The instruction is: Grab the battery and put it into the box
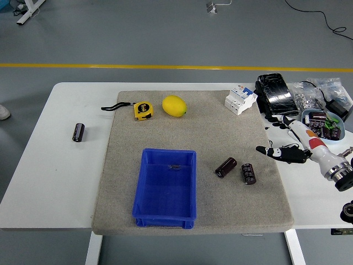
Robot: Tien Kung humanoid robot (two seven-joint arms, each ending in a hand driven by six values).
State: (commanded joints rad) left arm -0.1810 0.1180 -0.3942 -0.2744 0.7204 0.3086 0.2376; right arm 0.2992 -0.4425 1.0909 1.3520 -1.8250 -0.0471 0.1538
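Note:
Two dark cylindrical batteries lie on the grey mat: one (226, 167) tilted, the other (249, 173) just to its right. A third battery (79, 132) lies on the bare white table at the far left. The blue box (165, 212) stands open on the mat's near middle, to the left of the two batteries. My right hand (282, 144) reaches in from the right edge, fingers spread and holding nothing, a short way right of the two batteries and a little beyond them. My left arm is out of view.
A yellow tape measure (143, 110) and a lemon (174, 106) lie at the mat's far side. A white circuit breaker (240, 99), a black pouch (276, 94), plastic bags (317, 91) and a bowl of parts (325, 122) crowd the far right.

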